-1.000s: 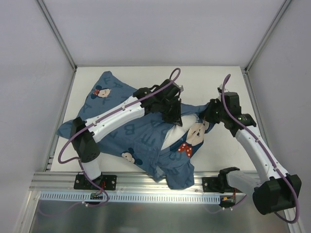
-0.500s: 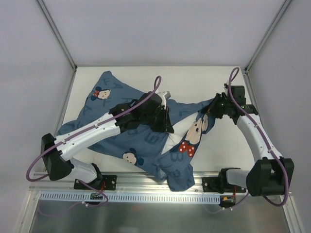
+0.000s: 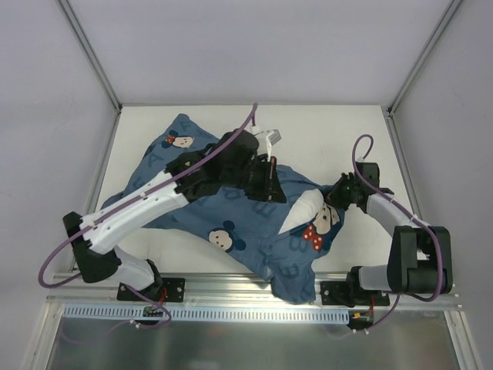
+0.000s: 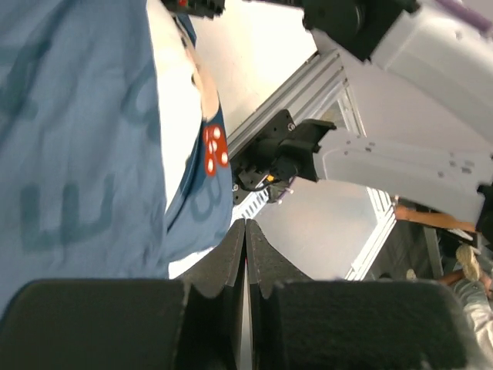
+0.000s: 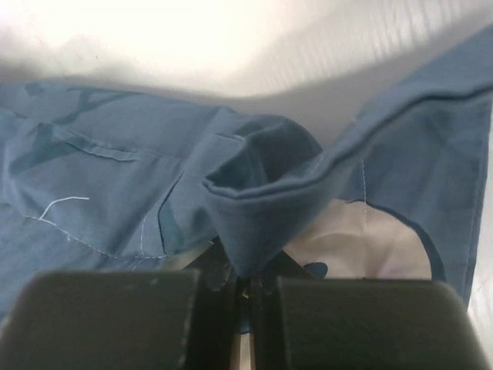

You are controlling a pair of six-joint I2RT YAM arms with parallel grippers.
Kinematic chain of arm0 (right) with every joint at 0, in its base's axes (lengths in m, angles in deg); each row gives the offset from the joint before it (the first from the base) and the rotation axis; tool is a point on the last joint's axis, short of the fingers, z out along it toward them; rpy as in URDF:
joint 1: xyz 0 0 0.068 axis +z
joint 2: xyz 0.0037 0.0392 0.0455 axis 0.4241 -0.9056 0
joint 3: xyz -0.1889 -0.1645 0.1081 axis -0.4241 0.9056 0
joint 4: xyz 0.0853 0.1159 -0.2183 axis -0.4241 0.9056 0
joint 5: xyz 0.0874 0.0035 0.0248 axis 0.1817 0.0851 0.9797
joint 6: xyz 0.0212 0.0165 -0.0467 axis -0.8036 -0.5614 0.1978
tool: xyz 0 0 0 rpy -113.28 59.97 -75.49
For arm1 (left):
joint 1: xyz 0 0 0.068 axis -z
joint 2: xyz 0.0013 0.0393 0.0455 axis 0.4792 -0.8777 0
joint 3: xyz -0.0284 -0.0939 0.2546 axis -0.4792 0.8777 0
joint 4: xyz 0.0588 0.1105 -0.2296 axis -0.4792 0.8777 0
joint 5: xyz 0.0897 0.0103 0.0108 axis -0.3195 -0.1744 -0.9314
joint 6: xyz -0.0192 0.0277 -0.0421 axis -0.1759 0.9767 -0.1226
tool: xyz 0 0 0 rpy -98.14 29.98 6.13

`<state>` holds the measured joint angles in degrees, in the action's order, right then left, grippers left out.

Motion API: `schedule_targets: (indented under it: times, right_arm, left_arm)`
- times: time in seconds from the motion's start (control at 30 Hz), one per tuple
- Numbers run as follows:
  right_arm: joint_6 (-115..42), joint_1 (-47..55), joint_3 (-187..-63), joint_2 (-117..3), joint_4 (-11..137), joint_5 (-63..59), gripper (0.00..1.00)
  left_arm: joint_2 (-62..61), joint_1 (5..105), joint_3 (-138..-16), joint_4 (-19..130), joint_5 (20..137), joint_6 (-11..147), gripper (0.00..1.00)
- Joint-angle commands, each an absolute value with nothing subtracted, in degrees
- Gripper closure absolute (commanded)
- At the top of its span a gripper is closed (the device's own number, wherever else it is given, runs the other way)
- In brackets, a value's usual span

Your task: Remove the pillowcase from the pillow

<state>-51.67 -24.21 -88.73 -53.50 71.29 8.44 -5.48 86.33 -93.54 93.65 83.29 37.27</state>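
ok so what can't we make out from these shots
Most of the pillow: top view, covered by the pillowcase and left arm.
Right gripper: wrist view, fold hides whether pillow is pinched too.

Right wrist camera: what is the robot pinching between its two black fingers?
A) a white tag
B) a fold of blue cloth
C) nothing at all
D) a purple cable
B: in the right wrist view, the right gripper is shut on a folded edge of the blue pillowcase, which sticks up from between its fingers.
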Motion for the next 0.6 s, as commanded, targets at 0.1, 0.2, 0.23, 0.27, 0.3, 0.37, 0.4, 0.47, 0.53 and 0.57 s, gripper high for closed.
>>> schedule_targets:
  times: [0.1, 0.2, 0.23, 0.27, 0.3, 0.37, 0.4, 0.47, 0.53, 0.57]
  right_arm:
    - [-52.7, -23.0, -86.8, -46.5, 70.4, 8.5, 0.99]
    - [-52.7, -23.0, -87.1, -44.3, 71.8, 8.4, 0.99]
    - [-52.7, -23.0, -87.1, -43.9, 71.9, 8.5, 0.99]
    - [-52.7, -23.0, -87.1, -43.0, 72.2, 8.5, 0.99]
    - [-52.9, -23.0, -87.1, -42.5, 72.6, 8.7, 0.99]
    - [-52.8, -23.0, -87.0, -41.4, 73.1, 9.0, 0.99]
    - [-52.9, -23.0, -86.9, -41.0, 73.3, 9.0, 0.99]
    - [-53.0, -23.0, -86.9, -40.3, 73.6, 9.0, 0.99]
    - [-53.1, -23.0, -86.8, -39.1, 73.7, 9.1, 0.99]
    - [-53.5, -23.0, -86.7, -38.8, 74.0, 9.1, 0.99]
  left_arm:
    - [-28.9, 90.9, -117.4, 106.1, 81.1, 44.0, 1.0]
    - [-39.7, 92.8, -136.2, 114.7, 78.1, 45.7, 0.85]
    - [-42.1, 93.1, -140.2, 117.3, 76.7, 46.0, 0.8]
    - [-44.2, 93.5, -143.2, 119.9, 73.7, 46.2, 0.74]
    - [-46.9, 93.6, -145.5, 122.9, 72.9, 46.4, 0.66]
    - [-47.7, 93.6, -145.6, 123.5, 70.8, 46.5, 0.51]
    - [-48.2, 93.6, -144.3, 123.4, 70.8, 46.5, 0.48]
    - [-49.1, 93.6, -143.8, 123.4, 68.4, 46.3, 0.48]
    - [-51.0, 93.6, -143.9, 123.4, 67.3, 46.0, 0.49]
    - [-52.3, 93.6, -144.1, 123.4, 67.0, 45.8, 0.49]
